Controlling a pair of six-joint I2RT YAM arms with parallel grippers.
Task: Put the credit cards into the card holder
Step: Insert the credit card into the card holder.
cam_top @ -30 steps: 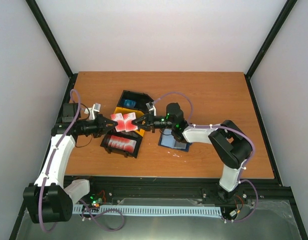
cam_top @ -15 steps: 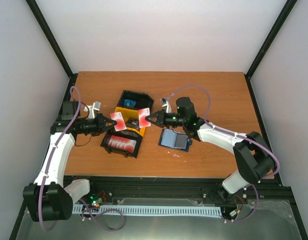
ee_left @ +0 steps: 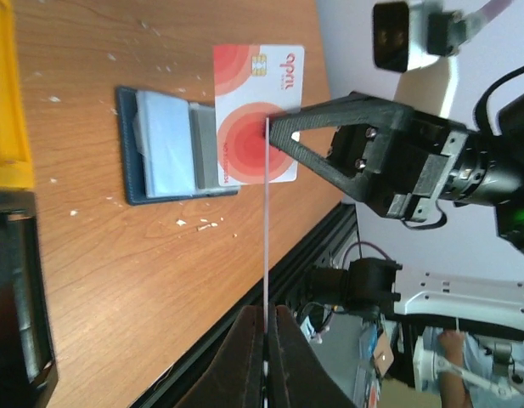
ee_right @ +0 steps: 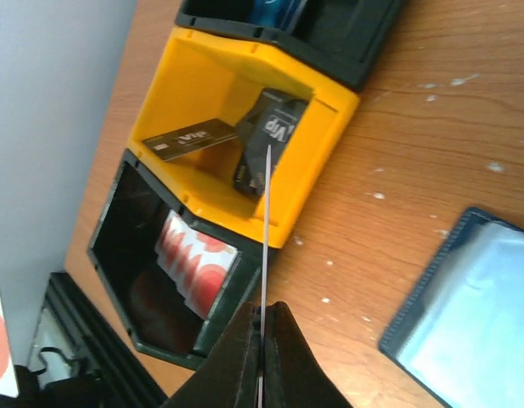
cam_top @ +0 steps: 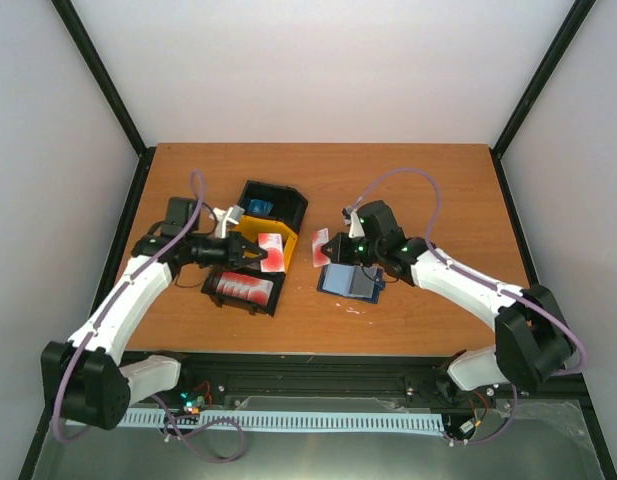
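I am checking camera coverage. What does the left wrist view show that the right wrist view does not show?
Only left wrist: the printed face of the red card in the right arm's jaws, and the whole open card holder. Only right wrist: black cards inside the yellow bin and red cards in the black bin. Shared: part of the card holder, the yellow bin, and one edge-on card in each camera's own jaws.

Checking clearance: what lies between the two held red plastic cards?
The yellow bin's right edge and bare brown wooden tabletop, between left card and right card, in the top view.
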